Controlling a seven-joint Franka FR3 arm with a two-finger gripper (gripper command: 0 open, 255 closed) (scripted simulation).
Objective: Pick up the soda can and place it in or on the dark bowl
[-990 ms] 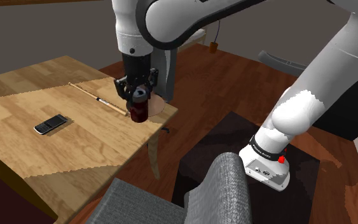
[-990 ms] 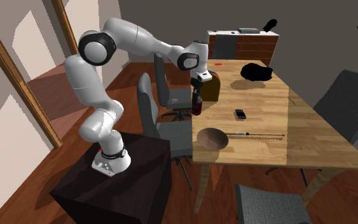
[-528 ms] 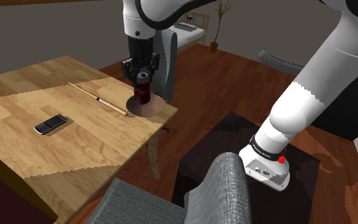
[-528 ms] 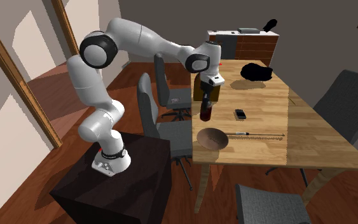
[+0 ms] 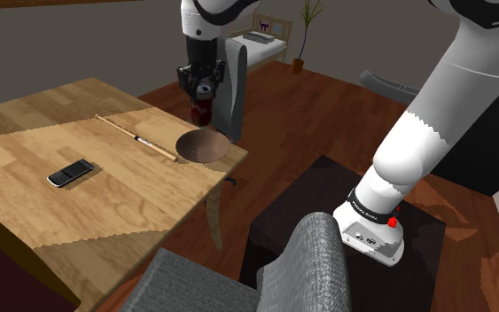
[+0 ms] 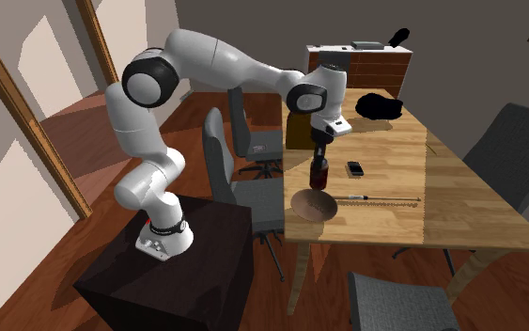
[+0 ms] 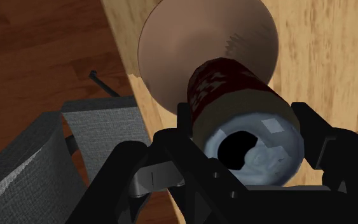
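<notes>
While the tool (image 5: 201, 82) pinches the soda can (image 5: 203, 108) aloft, the brown bowl (image 5: 203, 146) sits beneath — at the table's (image 5: 105, 208) corner edge.

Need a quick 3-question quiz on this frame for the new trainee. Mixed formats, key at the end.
1. True or false: the soda can stands on the table beside the phone.
2. Multiple choice: which thing sits closest to the table edge on the side of the robot's stand? A) the bowl B) the phone C) the thin stick
3. Short answer: is the hand open or shut, and on what?

Key
1. False: the hand holds the can up off the table, close to the bowl.
2. A
3. Shut on the soda can.
</notes>
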